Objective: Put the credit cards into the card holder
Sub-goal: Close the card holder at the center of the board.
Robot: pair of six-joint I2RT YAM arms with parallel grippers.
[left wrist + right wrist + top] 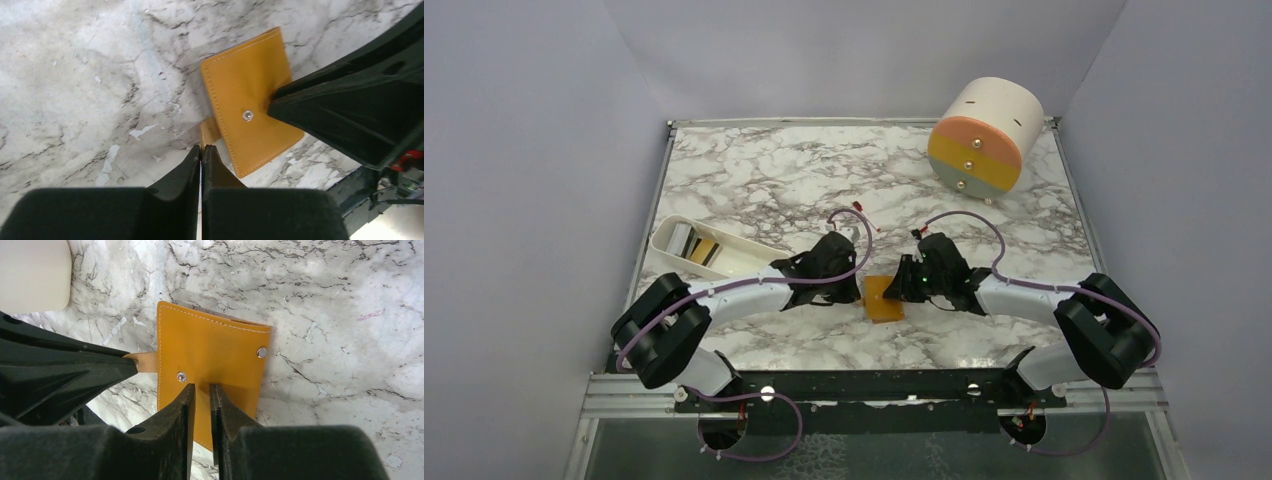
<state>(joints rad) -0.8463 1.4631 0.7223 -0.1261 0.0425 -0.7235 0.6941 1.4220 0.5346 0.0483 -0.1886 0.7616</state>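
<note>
My left gripper point(201, 150) is pinched together on the small tan closure tab point(210, 131) just ahead of it, while my right gripper point(202, 388), narrowly apart, presses the closed orange card holder point(210, 360) onto the marble table point(325, 315), probably to unfold it.

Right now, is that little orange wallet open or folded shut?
Folded shut: the wallet lies flat on the marble, only its orange outside and snap studs showing.

Light is bright and even, from above; shadows on the counter point(824, 170) are soft (near black parts look blurred in wrist views).
</note>
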